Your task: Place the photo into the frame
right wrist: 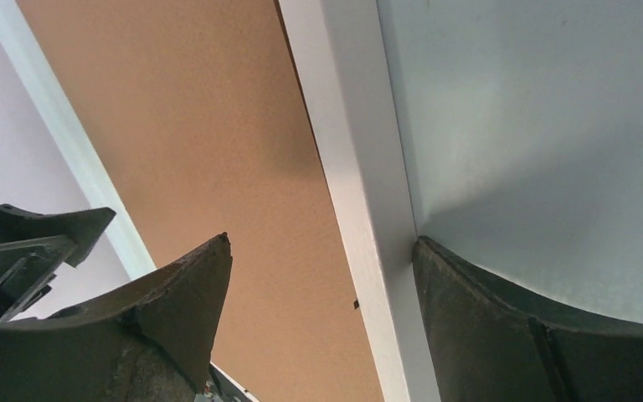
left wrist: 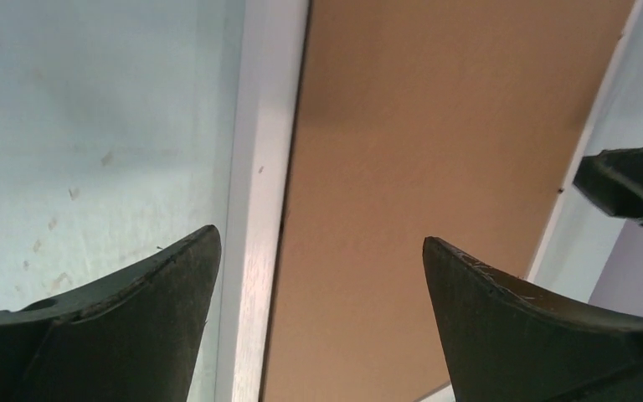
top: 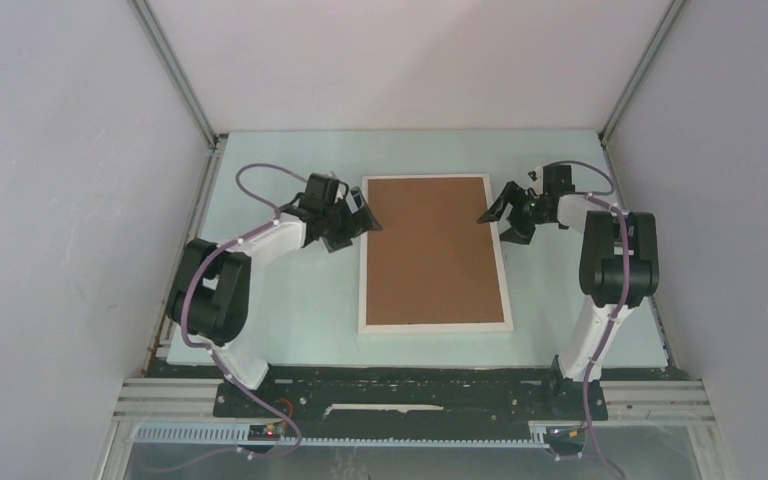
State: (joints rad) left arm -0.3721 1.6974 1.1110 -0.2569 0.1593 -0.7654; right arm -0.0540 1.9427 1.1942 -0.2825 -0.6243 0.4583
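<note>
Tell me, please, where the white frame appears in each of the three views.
Top view: frame lies flat in the centre.
Left wrist: frame edge, a white strip rising left of centre.
Right wrist: frame edge, a white strip slanting down from top centre.
Shared landmark: the brown board inside it.

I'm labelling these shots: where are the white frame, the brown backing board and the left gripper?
frame [top: 435, 327], top view, on its near rail.
brown backing board [top: 430, 250], top view, on its bare middle.
left gripper [left wrist: 320, 239], left wrist view, midway between its fingertips.
</note>
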